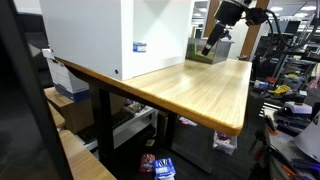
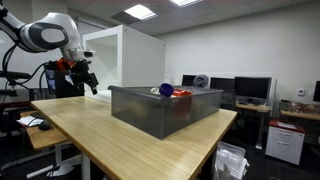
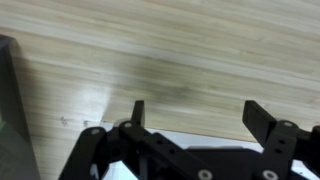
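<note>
Black fingers of my hand stand wide apart in the wrist view, gripping nothing, with pale wood-grain worktop below. A dark grey rectangular plastic bin is the nearest thing: in an exterior view it sits off to one side of the hand, near but apart, holding a blue object and a red object. One small blue label on the tall white box is too small to read.

The dark grey bin stands upright on the wooden table, a blue thing and a red thing inside.
</note>
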